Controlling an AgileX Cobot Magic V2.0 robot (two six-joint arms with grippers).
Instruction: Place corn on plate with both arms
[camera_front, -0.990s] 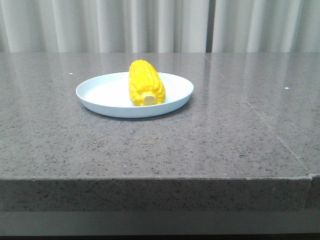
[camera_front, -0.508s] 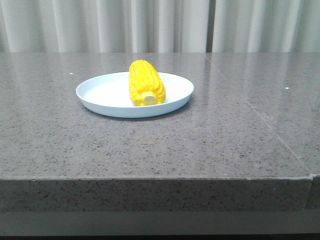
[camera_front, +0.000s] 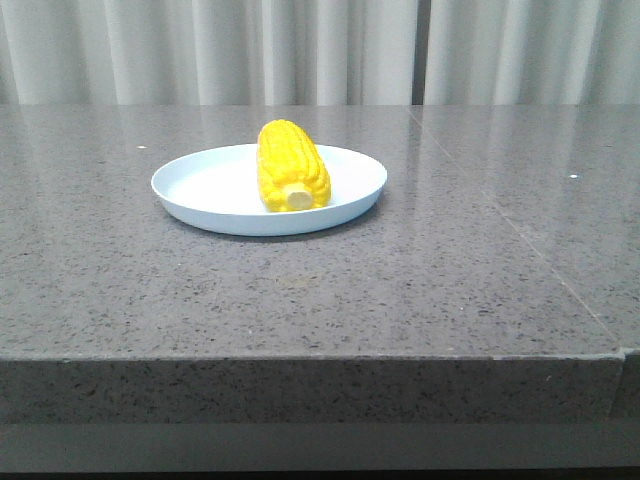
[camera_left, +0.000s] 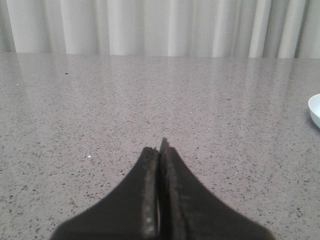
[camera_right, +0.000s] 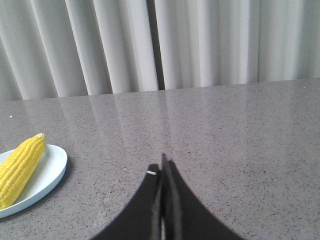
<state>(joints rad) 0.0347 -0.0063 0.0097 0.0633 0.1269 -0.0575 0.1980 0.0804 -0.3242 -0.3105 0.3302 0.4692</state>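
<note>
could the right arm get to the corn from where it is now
Probably yes. The right gripper is shut and empty, with only bare table between it and the corn, which lies uncovered on the plate.

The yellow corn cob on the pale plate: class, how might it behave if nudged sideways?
The glossy yellow plastic corn cob looks rounded, so it would probably roll. The shallow pale blue plate has a low rim that may stop it. Its sheen suggests a slippery grip.

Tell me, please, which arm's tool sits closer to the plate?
Apparently the right. The right tool sees much of the plate close beside it; the left tool sees only its rim at the view's edge.
</note>
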